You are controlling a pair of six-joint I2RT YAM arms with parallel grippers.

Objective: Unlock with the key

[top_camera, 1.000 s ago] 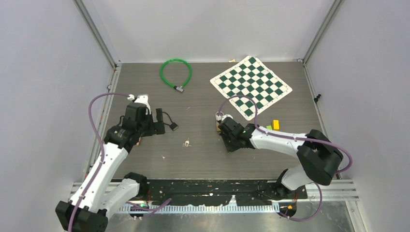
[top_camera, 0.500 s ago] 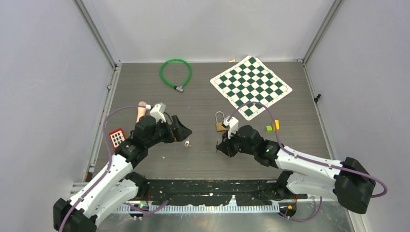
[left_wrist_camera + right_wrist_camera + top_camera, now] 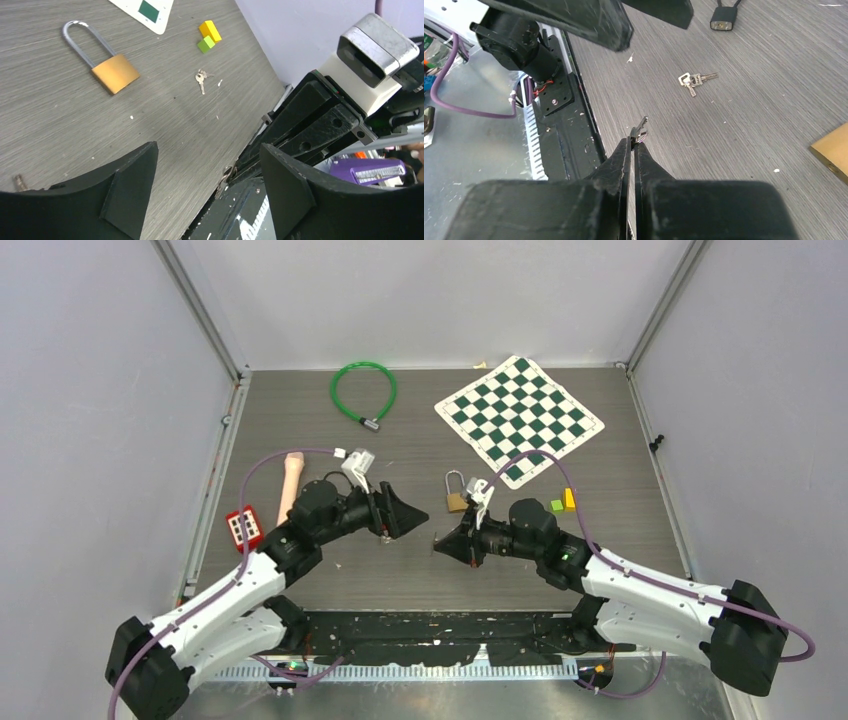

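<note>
- Right hand (image 3: pixel 446 540) is clamped on the key (image 3: pixel 640 129), by the very tips only. With that thin a grip, the key may twist or slip out under insertion load.
- Padlock (image 3: pixel 457 503) lies flat and loose on the bench (image 3: pixel 420 430), just behind the right hand, and neither hand touches it. Push a key at it and it will likely skate away.
- Left hand (image 3: pixel 408 514) is spread wide and empty, tips facing the right hand and near it. Reaching for the padlock from here risks the arms clipping.
- Keyhole is visible only at the edge of the right wrist view, so alignment is a guess.
- Spare keys (image 3: pixel 694 80) and a small black lock (image 3: pixel 723 23) are also on the bench, so the held key may not match.
</note>
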